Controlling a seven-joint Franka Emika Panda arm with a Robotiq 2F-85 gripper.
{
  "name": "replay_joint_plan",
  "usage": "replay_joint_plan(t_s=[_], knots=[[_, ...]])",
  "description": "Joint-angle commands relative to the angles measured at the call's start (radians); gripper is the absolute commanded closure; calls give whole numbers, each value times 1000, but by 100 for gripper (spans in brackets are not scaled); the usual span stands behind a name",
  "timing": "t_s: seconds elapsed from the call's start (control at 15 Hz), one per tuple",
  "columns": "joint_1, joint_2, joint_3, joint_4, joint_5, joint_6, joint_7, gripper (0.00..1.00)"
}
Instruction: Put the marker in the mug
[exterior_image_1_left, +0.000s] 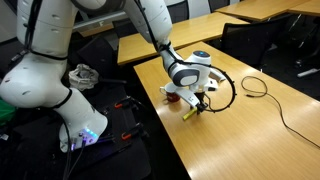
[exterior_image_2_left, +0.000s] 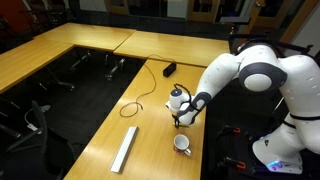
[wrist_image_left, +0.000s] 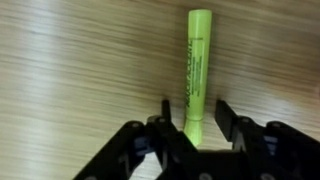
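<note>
1. Your worktop (exterior_image_2_left: 90, 60) is pale wood and carries everything here.
2. A long grey flat bar (exterior_image_2_left: 125, 150) lies on it, well apart from the tool.
3. The mug (exterior_image_2_left: 182, 145) stands upright near the worktop's edge, close to the tool. It is white, with some dark red on its outside.
4. Your tool (wrist_image_left: 195, 112) points down at the worktop with its fingers (wrist_image_left: 165, 118) spread. One sits on each side of the marker's lower end, and the wrist view shows a thin gap on both sides, so it pinches nothing.
5. The marker (wrist_image_left: 197, 65) lies flat on the worktop, outside the mug. It is bright yellow-green, and the dark print along its barrel is too blurred to read.
</note>
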Motion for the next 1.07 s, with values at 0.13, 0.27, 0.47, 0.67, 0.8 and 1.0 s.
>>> replay_joint_plan(t_s=[0.13, 0.27, 0.47, 0.67, 0.8, 1.0], knots=[[-3, -1, 6, 10, -39, -14, 17, 91], [-48, -27, 55, -10, -37, -4, -49, 100], [-149, -78, 167, -51, -32, 17, -214, 95], [-274, -146, 297, -90, -2, -25, -409, 95], [-367, -187, 391, -122, 47, -60, -557, 95], [-478, -238, 501, -163, 184, -123, -814, 95]])
